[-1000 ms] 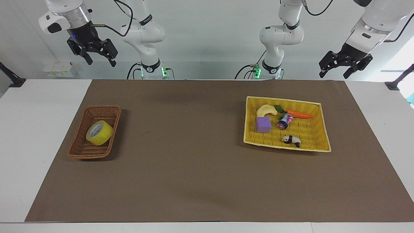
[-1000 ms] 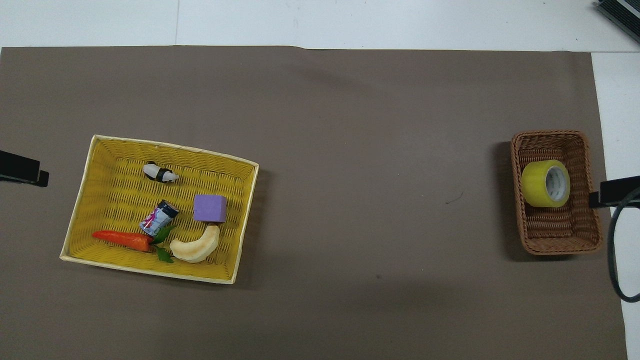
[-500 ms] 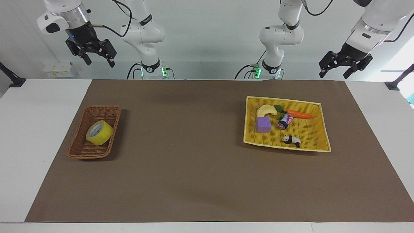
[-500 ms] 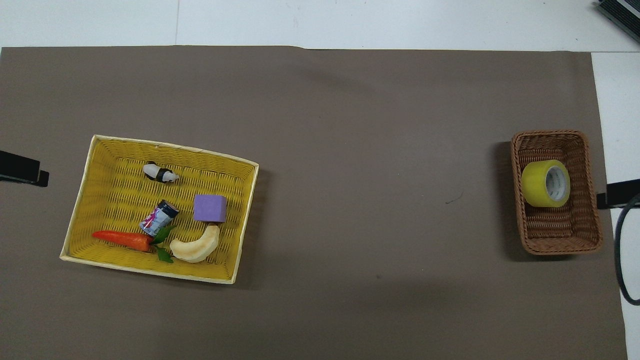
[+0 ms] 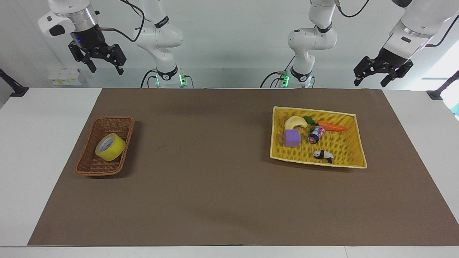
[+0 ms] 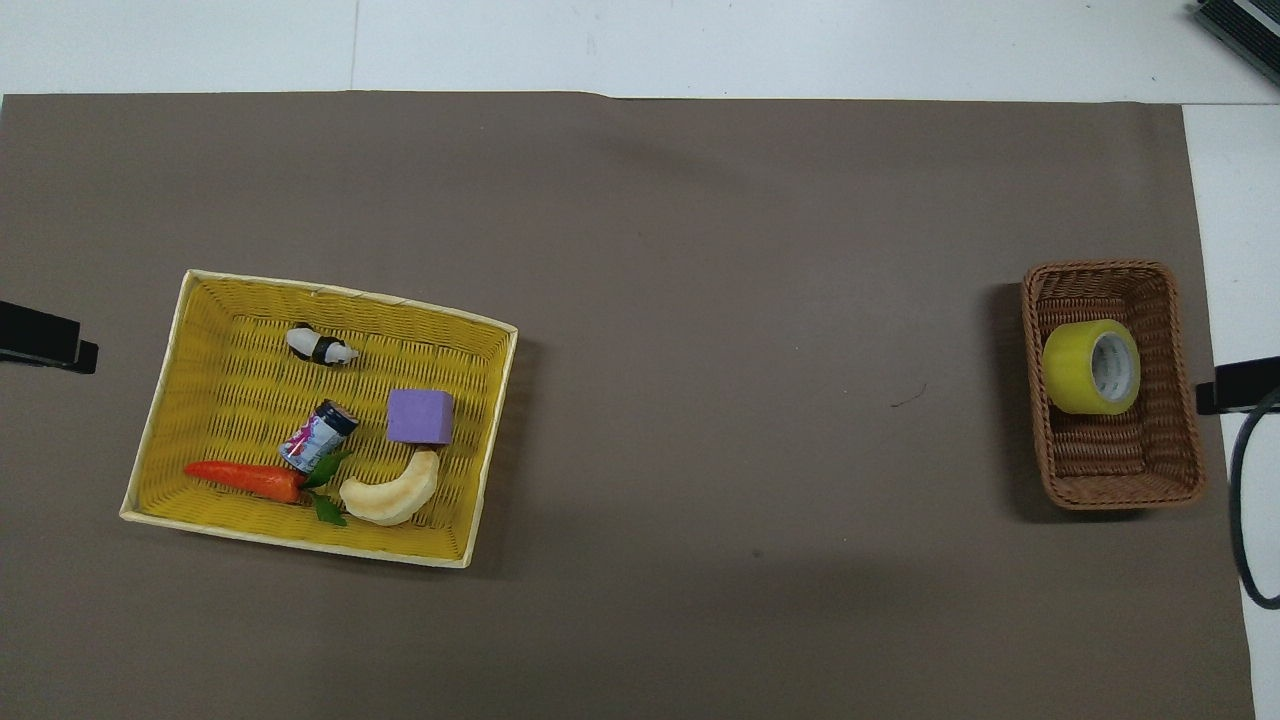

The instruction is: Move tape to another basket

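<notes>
The tape (image 5: 110, 147) (image 6: 1090, 367), a thick yellow roll with a pale core, lies tilted in the small brown wicker basket (image 5: 96, 164) (image 6: 1115, 462) at the right arm's end of the brown mat. My right gripper (image 5: 105, 69) hangs open high in the air, over the right arm's end of the table, with nothing between its fingers. One of its fingers (image 6: 1238, 385) shows beside the basket in the overhead view. My left gripper (image 5: 369, 83) waits open and raised at the left arm's end.
A large yellow woven tray (image 5: 346, 152) (image 6: 215, 390) sits toward the left arm's end. It holds a purple block (image 5: 292, 138), a small dark jar (image 5: 316, 134), a carrot (image 5: 331, 126), a banana-like piece (image 5: 294, 122) and a panda figure (image 5: 323, 155).
My right gripper has drifted a little outward, toward the right arm's end of the table. The left arm, the tape and both containers have stayed put.
</notes>
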Robot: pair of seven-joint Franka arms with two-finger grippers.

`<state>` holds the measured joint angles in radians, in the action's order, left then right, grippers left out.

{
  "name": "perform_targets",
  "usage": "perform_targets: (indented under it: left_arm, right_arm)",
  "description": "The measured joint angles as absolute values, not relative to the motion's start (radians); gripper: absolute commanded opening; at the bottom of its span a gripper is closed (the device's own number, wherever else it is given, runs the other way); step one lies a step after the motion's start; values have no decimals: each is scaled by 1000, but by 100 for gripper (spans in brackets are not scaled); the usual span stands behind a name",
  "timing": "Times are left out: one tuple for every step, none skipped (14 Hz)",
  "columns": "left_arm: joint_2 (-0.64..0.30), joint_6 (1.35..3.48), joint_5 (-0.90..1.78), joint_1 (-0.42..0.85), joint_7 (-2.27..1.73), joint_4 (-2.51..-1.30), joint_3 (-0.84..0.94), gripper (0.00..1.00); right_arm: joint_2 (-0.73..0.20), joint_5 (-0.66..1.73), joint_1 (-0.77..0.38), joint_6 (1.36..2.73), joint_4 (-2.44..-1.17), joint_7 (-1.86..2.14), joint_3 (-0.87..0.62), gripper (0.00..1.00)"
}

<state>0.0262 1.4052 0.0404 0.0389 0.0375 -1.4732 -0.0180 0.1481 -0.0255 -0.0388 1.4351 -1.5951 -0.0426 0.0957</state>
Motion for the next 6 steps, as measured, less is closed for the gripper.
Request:
perform_targets:
  left_arm:
    - [26,1405,40,39,38,-1473,-18,100]
    - [26,1405,40,39,38,-1473,-18,100]
    - [26,1405,40,39,38,-1473,-18,100]
    - [26,1405,40,39,38,-1473,-18,100]
    - [26,1405,40,39,38,-1473,-18,100]
    - [26,1405,40,39,38,-1473,-18,100]
  right_arm:
    - [148,-25,-39,1435,-1595,-21,96,100]
    - [148,-25,-39,1435,-1596,-8,96,100]
    - [148,-25,-39,1435,-1596,-4,96,100]
    - [148,-25,-39,1435,-1597,-3,96,100]
    - [148,-25,-40,1435,-1597,-3,96,100]
    - [148,-25,-41,1435,-1597,-3,96,100]
